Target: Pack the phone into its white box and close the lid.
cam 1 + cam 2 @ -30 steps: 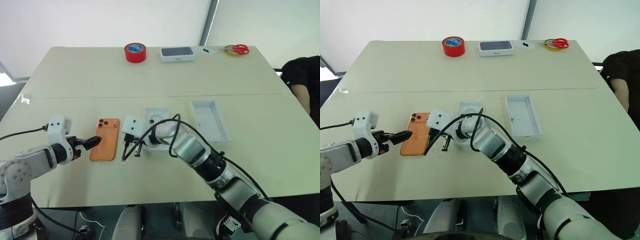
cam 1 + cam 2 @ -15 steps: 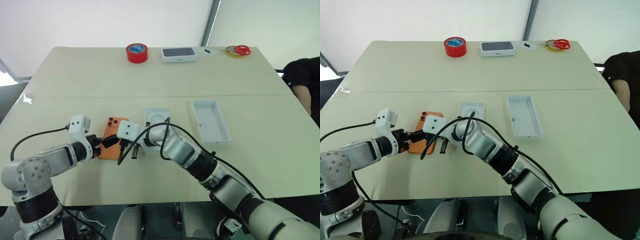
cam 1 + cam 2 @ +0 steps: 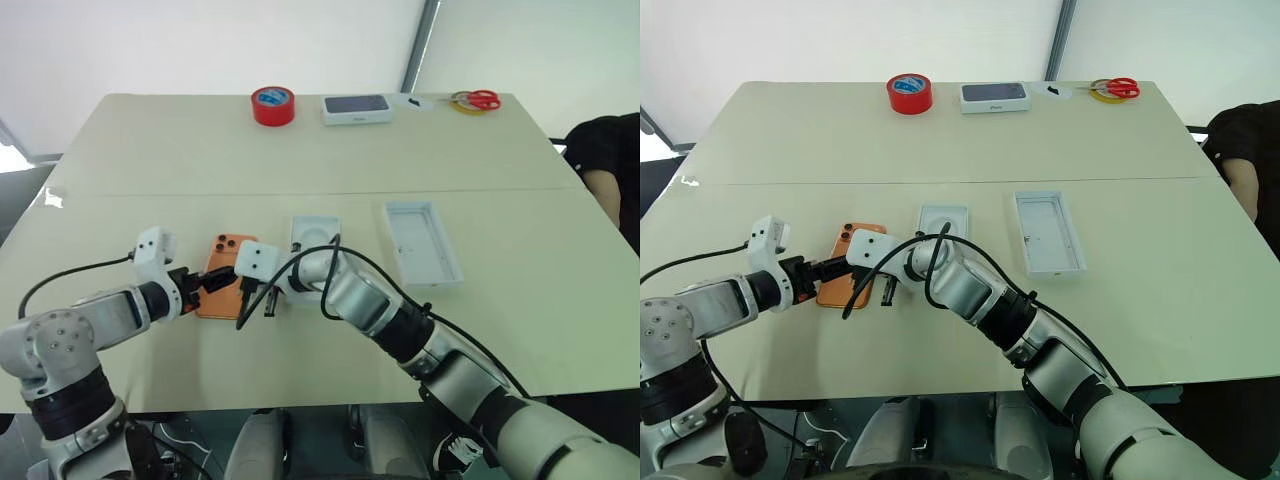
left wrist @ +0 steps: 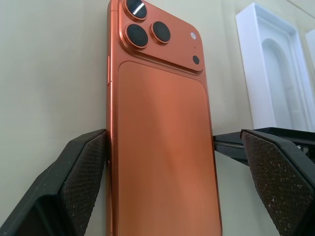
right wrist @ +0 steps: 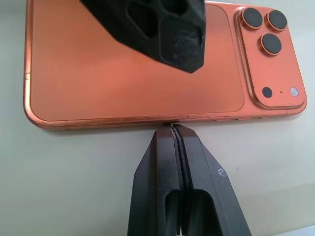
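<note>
The orange phone (image 3: 224, 250) lies back up on the table, its three lenses at the far end. My left gripper (image 4: 172, 147) is open and straddles the phone's middle. One finger (image 4: 83, 172) rests against one long edge and the other finger (image 4: 275, 172) stands off the opposite edge. My right gripper (image 5: 173, 129) is shut, its tips pressed against that opposite long edge. A shallow open white tray (image 3: 425, 243), pale inside, lies to the right. I cannot tell whether it is the white box or the lid.
A white moulded insert (image 3: 316, 238) with an oval recess lies just right of the phone, beside my right arm. At the far edge stand a red tape roll (image 3: 272, 105), a dark-topped white box (image 3: 356, 108) and red-handled scissors (image 3: 478, 98). A person's dark sleeve (image 3: 605, 150) is at the right.
My left gripper has moved right from beside the phone's left edge and turned, so its open fingers now straddle the phone's middle. The right gripper has stayed shut at the phone's edge.
</note>
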You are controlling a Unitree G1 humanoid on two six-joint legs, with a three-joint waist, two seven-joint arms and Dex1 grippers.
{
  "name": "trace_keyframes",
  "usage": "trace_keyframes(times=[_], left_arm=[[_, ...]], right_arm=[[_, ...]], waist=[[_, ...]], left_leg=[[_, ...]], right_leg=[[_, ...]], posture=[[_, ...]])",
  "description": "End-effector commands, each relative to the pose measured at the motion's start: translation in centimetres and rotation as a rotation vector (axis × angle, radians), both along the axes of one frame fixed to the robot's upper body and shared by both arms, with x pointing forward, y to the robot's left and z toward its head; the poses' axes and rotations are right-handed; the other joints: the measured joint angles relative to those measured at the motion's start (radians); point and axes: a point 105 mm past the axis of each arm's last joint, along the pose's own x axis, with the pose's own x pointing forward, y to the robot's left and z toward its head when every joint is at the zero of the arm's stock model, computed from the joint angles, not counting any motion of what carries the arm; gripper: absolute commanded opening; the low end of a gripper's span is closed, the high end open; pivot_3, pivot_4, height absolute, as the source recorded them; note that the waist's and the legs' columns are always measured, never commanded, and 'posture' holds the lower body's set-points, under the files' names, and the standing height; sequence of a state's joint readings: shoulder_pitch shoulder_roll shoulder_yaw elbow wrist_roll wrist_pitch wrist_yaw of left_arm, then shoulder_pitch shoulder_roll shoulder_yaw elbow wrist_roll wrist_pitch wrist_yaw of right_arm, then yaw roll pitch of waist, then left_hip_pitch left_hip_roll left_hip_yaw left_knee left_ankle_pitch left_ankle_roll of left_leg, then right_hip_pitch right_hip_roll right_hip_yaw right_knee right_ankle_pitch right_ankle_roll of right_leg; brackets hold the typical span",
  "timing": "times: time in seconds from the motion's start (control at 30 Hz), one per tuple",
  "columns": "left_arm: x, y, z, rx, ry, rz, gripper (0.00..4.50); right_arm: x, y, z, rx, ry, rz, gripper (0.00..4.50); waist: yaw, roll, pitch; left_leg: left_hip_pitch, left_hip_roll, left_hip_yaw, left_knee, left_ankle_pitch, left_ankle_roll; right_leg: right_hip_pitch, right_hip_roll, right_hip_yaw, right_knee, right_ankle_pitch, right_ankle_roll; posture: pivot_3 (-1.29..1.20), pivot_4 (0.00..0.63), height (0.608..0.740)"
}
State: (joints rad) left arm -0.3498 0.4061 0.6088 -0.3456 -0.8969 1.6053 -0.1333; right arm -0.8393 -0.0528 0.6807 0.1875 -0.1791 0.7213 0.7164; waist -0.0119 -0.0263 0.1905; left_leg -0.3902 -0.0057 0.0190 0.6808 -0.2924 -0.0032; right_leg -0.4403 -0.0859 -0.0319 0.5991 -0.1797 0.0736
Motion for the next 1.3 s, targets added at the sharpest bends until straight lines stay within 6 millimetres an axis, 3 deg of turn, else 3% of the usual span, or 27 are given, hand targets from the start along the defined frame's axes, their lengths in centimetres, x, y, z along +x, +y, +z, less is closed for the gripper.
trace_keyframes(times=[0.03, 0.63, 0.83, 1.1, 1.2, 1.27, 1.3], left_arm=[[-0.1, -1.8, 1.3, -0.067, -0.044, -0.107, 4.45], [0.4, 0.4, 1.9, -0.086, -0.026, -0.047, 4.45], [0.2, 0.5, 1.8, -0.096, -0.018, -0.054, 1.84], [0.1, 1.1, 1.4, -0.133, -0.003, -0.027, 1.84], [0.1, 1.3, 1.3, -0.148, 0.002, -0.009, 0.95], [0.1, 1.4, 1.3, -0.156, 0.003, -0.003, 0.07], [0.1, 1.3, 1.3, -0.161, 0.001, -0.001, 0.03]], right_arm=[[-0.5, 0.8, 0.5, 0.03, -0.013, 0.026, 0.0], [-0.9, 0.8, 0.3, 0.025, -0.016, 0.036, 0.0], [-0.7, 0.7, 0.5, 0.028, -0.021, 0.033, 0.0], [-0.2, -0.8, 2.5, 0.06, -0.065, 0.01, 0.0], [0.2, -1.8, 4.2, 0.106, -0.071, -0.005, 0.0], [0.1, -2.4, 5.4, 0.141, -0.076, 0.006, 0.0], [-0.1, -2.9, 6.1, 0.164, -0.077, 0.018, 0.0]], waist=[[0.0, 0.0, 0.0], [-0.005, 0.0, 0.0], [-0.005, 0.0, 0.0], [-0.004, 0.0, 0.0], [-0.004, 0.0, 0.0], [-0.003, 0.0, 0.0], [-0.004, 0.0, 0.0]], left_leg=[[0.0, 0.0, 0.0, 0.0, 0.0, 0.0], [0.0, 0.0, 0.0, -0.001, 0.0, 0.0], [0.0, 0.0, 0.0, -0.001, 0.0, 0.0], [-0.001, 0.0, 0.0, -0.001, 0.0, 0.0], [-0.001, 0.0, 0.0, -0.001, 0.0, 0.0], [-0.001, 0.0, 0.0, -0.001, 0.0, 0.0], [-0.001, 0.0, 0.0, -0.001, 0.0, 0.0]], right_leg=[[0.0, 0.0, 0.0, 0.0, 0.0, 0.0], [-0.001, 0.0, 0.0, 0.0, 0.0, 0.0], [-0.001, 0.0, 0.0, 0.0, 0.0, 0.0], [-0.002, 0.0, 0.0, 0.0, 0.0, 0.0], [-0.002, -0.001, 0.0, 0.0, 0.0, 0.0], [-0.002, -0.001, 0.0, -0.001, 0.0, 0.0], [-0.001, -0.001, 0.0, -0.001, 0.0, 0.0]], posture=[[0.0, 0.15, 0.732], [0.0, 0.15, 0.732], [0.0, 0.15, 0.732], [0.0, 0.15, 0.732], [0.0, 0.15, 0.732], [0.0, 0.15, 0.732], [0.0, 0.15, 0.732]])
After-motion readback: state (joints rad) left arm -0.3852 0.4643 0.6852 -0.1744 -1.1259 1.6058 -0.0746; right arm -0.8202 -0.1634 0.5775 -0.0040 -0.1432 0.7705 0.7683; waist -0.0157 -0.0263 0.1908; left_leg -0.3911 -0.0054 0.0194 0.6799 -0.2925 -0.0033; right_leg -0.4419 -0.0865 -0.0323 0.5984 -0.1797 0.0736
